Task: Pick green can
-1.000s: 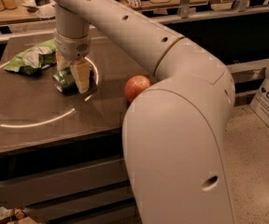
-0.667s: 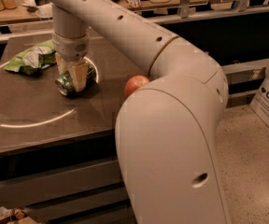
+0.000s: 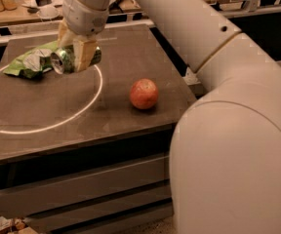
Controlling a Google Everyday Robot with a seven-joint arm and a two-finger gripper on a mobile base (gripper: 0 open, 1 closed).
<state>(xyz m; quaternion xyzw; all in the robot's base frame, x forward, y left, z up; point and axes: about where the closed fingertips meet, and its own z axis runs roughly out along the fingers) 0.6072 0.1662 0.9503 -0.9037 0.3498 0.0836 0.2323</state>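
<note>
The large white arm [image 3: 228,145] fills the near right side, smooth, rounded and matte; its lower part is cut off by the picture's edge. It hides the right front corner of the worktop [image 3: 106,118]. The worktop is dark and flat with a fine grain, and a thin white ring line [image 3: 57,124] curves across it. Under its front edge there are plain grey drawer fronts.

A round red apple [image 3: 144,93] with a speckled skin stands alone near the right edge, well apart from the other things, with bare surface around it.

Farther back on the left, the claw [image 3: 74,61] is clamped on the green can [image 3: 60,62]. The can lies sideways in the grip, its shiny silver end turned to the left. One pale finger [image 3: 84,52] covers the middle of its body. Just beside it, a crinkled green snack bag [image 3: 26,62] lies at the worktop's left rear.

Behind, a wooden counter [image 3: 18,14] holds small things that are hard to make out.
</note>
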